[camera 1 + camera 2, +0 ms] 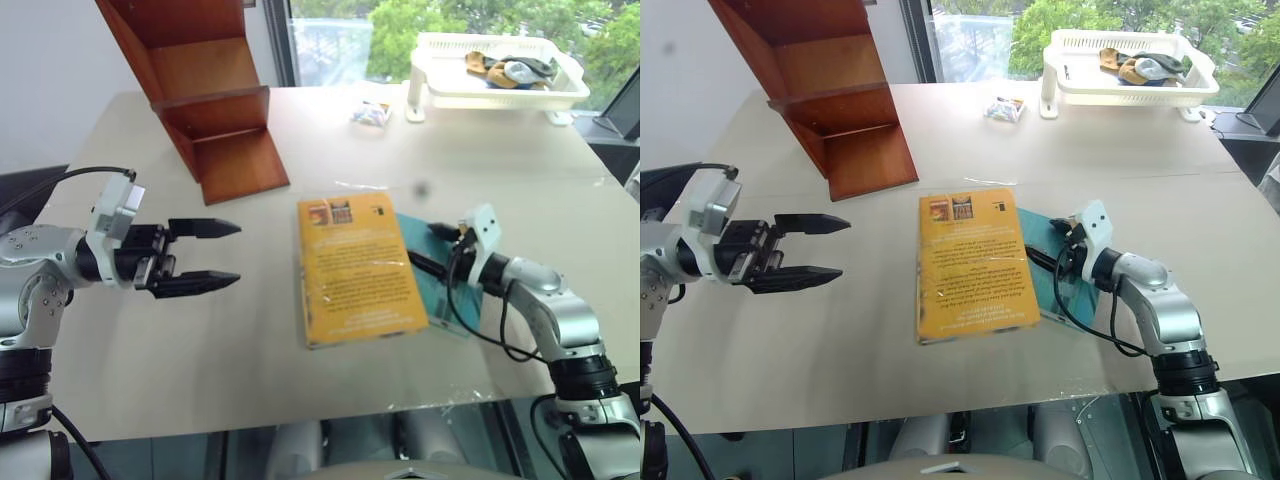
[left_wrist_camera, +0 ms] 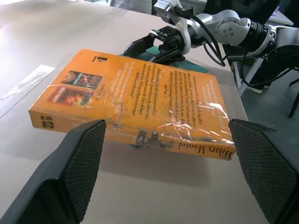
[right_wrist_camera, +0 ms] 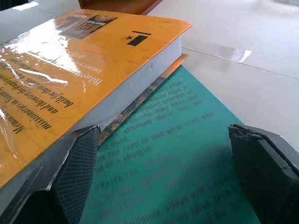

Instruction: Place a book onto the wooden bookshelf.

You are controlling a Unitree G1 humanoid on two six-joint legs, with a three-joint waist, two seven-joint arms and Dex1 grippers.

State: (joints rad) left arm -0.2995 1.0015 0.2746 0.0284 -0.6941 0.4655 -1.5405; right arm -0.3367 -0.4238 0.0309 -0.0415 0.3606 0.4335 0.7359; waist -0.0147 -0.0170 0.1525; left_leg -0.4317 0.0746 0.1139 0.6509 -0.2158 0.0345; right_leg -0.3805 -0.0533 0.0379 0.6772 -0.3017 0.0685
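Beige tabletop (image 1: pixel 250 350) beside a window with greenery outside. Wooden bookshelf (image 1: pixel 205 90) stands at the far left corner of the table, open compartments stepping down toward the robot, all of them bare as far as visible. White plastic tray (image 1: pixel 495 85) at the far right edge holds a few small items; a small wrapped packet (image 1: pixel 371 113) lies near it.

Book (image 1: pixel 355 268), thick and yellow-orange, lies flat near the table's middle, cover up, wrapped in shiny clear film. It rests partly on a thinner teal book (image 1: pixel 432 275), overlapping that book's left portion, so its right edge is raised off the table and leaves a ledge.

Left gripper (image 1: pixel 205 256) hovers left of the book, apart from it, fingers spread wide and pointing toward the lettered spine. In the left wrist view the spine sits squarely between the two fingers, which suggests it is lined up to take or brace that side.

Right gripper (image 2: pixel 152 46) is low over the teal book, at the yellow book's right edge. Jaws spread wide, holding nothing; the left finger (image 3: pixel 70 172) sits against the page edge under the overhanging cover. Likely purpose: use the raised edge as purchase.

Judgement: pickup not yet made; book well apart from the shelf.
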